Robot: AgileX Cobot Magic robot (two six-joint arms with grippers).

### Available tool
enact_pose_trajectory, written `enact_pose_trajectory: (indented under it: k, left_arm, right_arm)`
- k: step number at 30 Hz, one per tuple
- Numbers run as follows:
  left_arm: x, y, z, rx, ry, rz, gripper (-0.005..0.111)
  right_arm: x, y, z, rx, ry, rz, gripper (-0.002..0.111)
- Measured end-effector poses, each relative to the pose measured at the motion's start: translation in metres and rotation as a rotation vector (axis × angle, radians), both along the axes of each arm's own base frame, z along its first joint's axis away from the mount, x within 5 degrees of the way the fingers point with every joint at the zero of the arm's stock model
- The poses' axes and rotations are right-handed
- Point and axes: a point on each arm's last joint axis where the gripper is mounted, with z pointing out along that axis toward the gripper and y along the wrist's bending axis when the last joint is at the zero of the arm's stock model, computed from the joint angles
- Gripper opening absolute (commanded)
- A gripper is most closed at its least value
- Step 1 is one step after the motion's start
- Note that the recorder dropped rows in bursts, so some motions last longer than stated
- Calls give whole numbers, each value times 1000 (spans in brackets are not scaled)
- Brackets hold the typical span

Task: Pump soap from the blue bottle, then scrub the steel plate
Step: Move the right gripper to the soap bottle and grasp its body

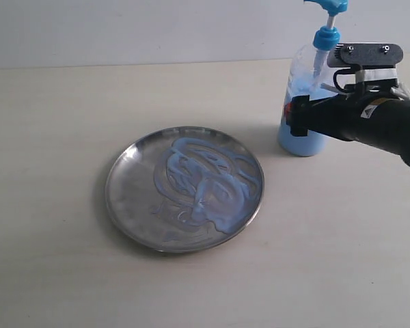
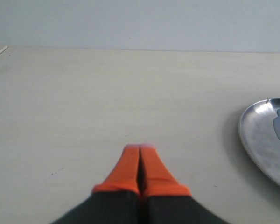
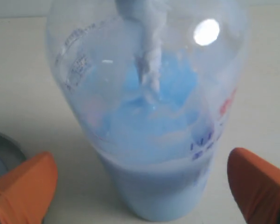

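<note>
The steel plate [image 1: 133, 184] lies on the table left of centre, its middle and right side smeared with pale blue soap [image 1: 205, 179]. The blue bottle [image 1: 297, 140] stands upright at the back right, its pump head [image 1: 328, 8] raised. My right gripper [image 1: 302, 116] is open around the bottle's lower body. In the right wrist view the bottle [image 3: 149, 107] stands between the orange fingers [image 3: 23, 186], with a gap showing on each side. My left gripper [image 2: 140, 154] is shut on nothing, well above bare table. The plate's rim [image 2: 259, 135] lies off to its side.
A pale wall runs along the table's far edge [image 1: 123, 65]. Bare tabletop [image 1: 55, 137] surrounds the plate. The black right arm [image 1: 389, 123] comes in from the right edge beside the bottle.
</note>
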Motion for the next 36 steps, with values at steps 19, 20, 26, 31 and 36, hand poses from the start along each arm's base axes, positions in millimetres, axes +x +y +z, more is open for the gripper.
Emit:
enact_pose_trajectory:
  k: [19, 20, 26, 31, 36]
  left_arm:
    - [0, 0, 0, 0, 0, 0, 0]
    - [0, 0, 0, 0, 0, 0, 0]
    - [0, 0, 0, 0, 0, 0, 0]
    - [0, 0, 0, 0, 0, 0, 0]
    - [0, 0, 0, 0, 0, 0, 0]
  right_arm:
    - [45, 11, -26, -31, -165, -1, 88]
    - [46, 10, -26, -28, -170, -9, 84]
    - [50, 10, -32, -30, -207, -18, 30]
    - [50, 12, -33, -37, -220, 6, 0]
    - [49, 15, -32, -86, -232, 71, 0]
